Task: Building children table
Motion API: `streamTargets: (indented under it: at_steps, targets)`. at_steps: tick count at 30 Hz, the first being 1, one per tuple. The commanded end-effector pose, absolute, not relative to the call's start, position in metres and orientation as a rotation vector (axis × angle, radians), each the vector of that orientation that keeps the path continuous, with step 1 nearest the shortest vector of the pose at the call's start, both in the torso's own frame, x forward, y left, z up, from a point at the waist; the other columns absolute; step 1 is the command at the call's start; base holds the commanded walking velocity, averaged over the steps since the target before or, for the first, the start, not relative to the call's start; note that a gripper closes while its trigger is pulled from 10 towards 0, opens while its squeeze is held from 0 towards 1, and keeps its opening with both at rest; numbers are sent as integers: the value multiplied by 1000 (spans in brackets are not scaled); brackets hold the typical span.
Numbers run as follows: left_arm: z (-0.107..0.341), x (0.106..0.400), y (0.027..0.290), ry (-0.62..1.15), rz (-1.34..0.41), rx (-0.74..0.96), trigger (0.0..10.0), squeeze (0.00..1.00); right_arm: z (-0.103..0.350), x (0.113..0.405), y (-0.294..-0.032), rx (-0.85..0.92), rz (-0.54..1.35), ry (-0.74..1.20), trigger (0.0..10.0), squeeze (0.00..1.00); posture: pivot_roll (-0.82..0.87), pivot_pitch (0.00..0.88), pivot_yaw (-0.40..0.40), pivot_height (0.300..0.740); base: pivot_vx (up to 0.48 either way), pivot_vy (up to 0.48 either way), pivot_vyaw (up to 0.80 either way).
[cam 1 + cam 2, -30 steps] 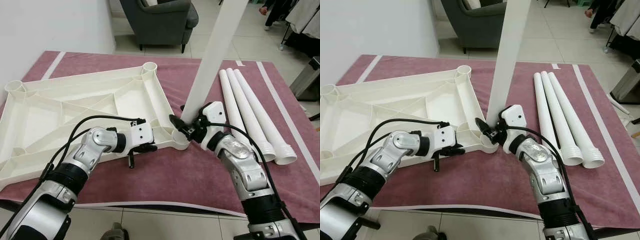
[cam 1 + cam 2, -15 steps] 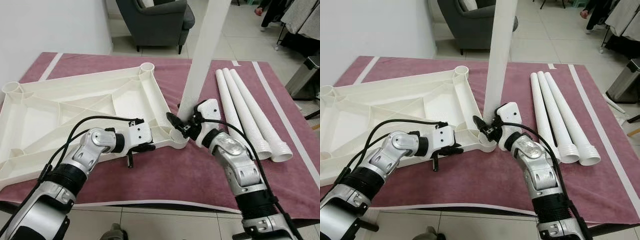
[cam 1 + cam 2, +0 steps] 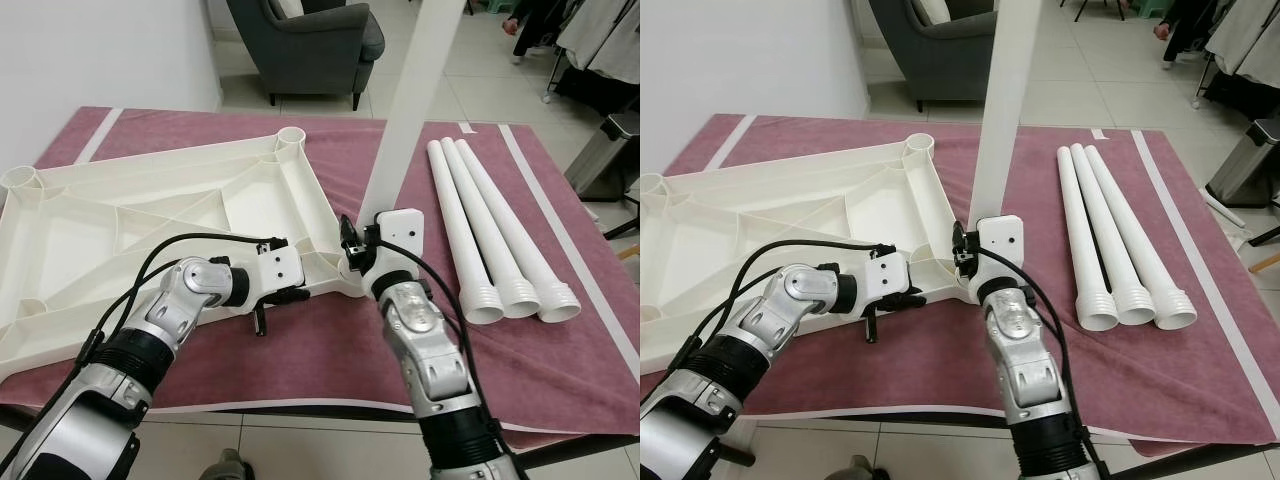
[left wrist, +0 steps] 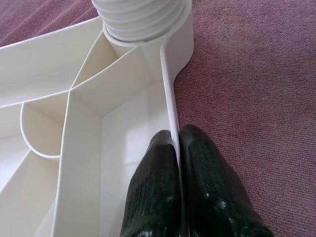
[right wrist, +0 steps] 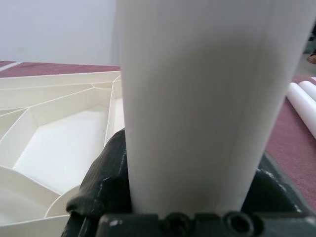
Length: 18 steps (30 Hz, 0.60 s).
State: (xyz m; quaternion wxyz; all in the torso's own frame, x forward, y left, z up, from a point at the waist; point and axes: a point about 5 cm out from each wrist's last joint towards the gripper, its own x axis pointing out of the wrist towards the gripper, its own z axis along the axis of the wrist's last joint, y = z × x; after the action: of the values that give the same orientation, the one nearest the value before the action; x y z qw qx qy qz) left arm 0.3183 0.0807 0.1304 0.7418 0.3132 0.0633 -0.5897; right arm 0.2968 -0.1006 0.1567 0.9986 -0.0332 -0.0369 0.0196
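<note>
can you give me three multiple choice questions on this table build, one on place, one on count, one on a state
1. Where does the upright table leg stand?
A. in the tabletop's corner socket
B. flat on the cloth
C. on the armchair

2. How many loose legs lie on the maroon cloth?
A. one
B. three
C. five

3. What is the left gripper doing?
A. hanging open above the cloth
B. holding a loose leg
C. shut on the rim of the upturned tabletop

Key: 1 A, its threaded end sits in the socket, right gripper clamped round it. 2 B, three lie side by side. 3 C, the wrist view shows the fingers pinching the rim.
</note>
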Motion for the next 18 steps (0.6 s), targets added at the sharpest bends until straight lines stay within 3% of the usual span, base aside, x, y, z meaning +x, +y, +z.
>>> streamTargets:
  at_steps: [1, 5, 12, 13, 14, 15, 16, 17, 18]
  targets:
    - [127, 313, 79, 133, -1340, 685, 0, 0, 90, 282, -146, -159, -280, 280, 0, 0, 85, 78, 44, 740, 0, 0, 0]
    - [126, 313, 79, 133, -1339, 685, 0, 0, 88, 275, -135, -128, -344, 289, 0, 0, 88, 78, 40, 740, 0, 0, 0]
    - [126, 313, 81, 136, -1334, 685, 0, 0, 92, 277, -127, -99, -289, 252, 0, 0, 91, 75, 34, 740, 0, 0, 0]
    - [126, 313, 81, 136, -1333, 684, 0, 0, 96, 280, -124, -100, -261, 228, 4627, 0, 91, 74, 33, 740, 0, 0, 0]
    - [126, 313, 81, 136, -1333, 684, 0, 0, 96, 280, -124, -100, -261, 228, 4627, 0, 91, 74, 33, 740, 0, 0, 0]
    - [126, 313, 80, 136, -1332, 684, 0, 0, 101, 283, -122, -96, -229, 197, 10000, 0, 91, 73, 32, 740, 0, 0, 0]
    - [126, 313, 80, 136, -1331, 684, 0, 0, 105, 285, -120, -94, -204, 170, 10000, 0, 91, 72, 32, 740, 0, 0, 0]
    - [125, 313, 80, 135, -1331, 684, 0, 0, 109, 287, -119, -87, -186, 149, 10000, 1000, 91, 72, 32, 740, 0, 0, 0]
    - [125, 313, 80, 135, -1331, 684, 0, 0, 109, 287, -119, -87, -186, 149, 10000, 1000, 91, 72, 32, 740, 0, 0, 0]
